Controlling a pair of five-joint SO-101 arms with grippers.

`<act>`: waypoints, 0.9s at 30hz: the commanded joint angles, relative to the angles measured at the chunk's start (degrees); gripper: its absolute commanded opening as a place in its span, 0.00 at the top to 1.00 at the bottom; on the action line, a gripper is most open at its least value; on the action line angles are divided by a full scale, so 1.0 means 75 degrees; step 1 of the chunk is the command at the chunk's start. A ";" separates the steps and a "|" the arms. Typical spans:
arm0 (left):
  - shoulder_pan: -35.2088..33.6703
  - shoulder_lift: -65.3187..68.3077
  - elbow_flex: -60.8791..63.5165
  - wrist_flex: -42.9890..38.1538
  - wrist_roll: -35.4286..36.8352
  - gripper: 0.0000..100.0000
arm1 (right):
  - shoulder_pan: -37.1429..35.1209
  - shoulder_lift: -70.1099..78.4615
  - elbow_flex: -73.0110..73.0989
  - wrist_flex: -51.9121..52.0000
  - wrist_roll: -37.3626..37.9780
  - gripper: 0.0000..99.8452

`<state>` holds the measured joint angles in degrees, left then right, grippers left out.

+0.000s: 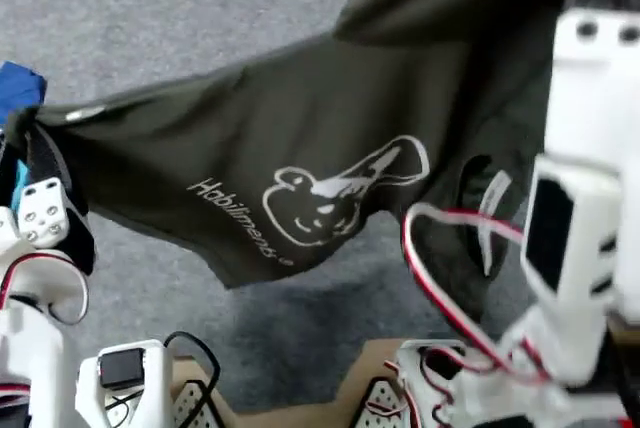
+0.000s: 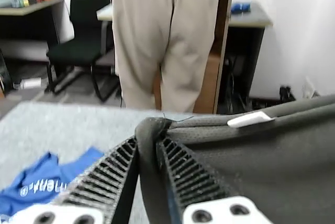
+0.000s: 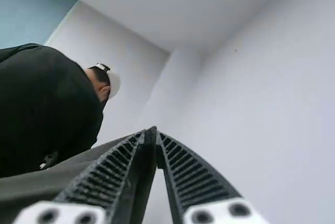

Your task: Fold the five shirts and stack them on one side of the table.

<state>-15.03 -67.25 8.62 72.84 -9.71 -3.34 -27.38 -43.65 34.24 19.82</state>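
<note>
A dark grey shirt [image 1: 300, 138] with a white printed figure hangs spread above the grey table, stretched between my two arms. At the far left, my left gripper [image 1: 25, 128] [image 2: 152, 130] is shut on a bunched corner of the shirt [image 2: 272, 156], near a white label [image 2: 250, 120]. My right arm [image 1: 570, 198] rises at the right side. Its gripper [image 3: 153, 134] points up and is shut on a thin edge of the same dark shirt [image 3: 47, 185]. A blue shirt [image 1: 20, 83] [image 2: 42, 187] lies crumpled on the table at the left edge.
The grey table [image 1: 150, 18] shows bare cloth at the back left and under the hanging shirt. A cardboard piece [image 1: 370, 368] and the arm bases sit at the front edge. A black chair [image 2: 84, 30] and desks stand beyond the table.
</note>
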 commanded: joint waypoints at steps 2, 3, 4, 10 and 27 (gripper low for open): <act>0.0047 -0.0006 0.0023 -0.0738 -0.0035 0.98 | 0.0111 0.0557 -0.0029 -0.1254 0.0504 1.00; 0.0047 0.0006 0.0023 -0.0914 -0.0035 0.98 | 0.0111 0.0697 -0.0100 -0.1512 0.0586 1.00; 0.0047 0.0018 0.0023 -0.1090 -0.0035 0.98 | 0.0111 0.0862 -0.0229 -0.1676 0.0656 1.00; 0.0047 0.0639 -0.0059 -0.1864 -0.0035 0.98 | 0.0111 0.2749 -0.1987 -0.2884 0.0785 1.00; 0.0035 0.0932 -0.0492 -0.2239 -0.0035 0.98 | -0.1272 0.3065 -0.3182 -0.2860 0.2321 1.00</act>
<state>-14.95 -60.84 6.77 57.63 -9.71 -12.13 1.01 -71.43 12.18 36.97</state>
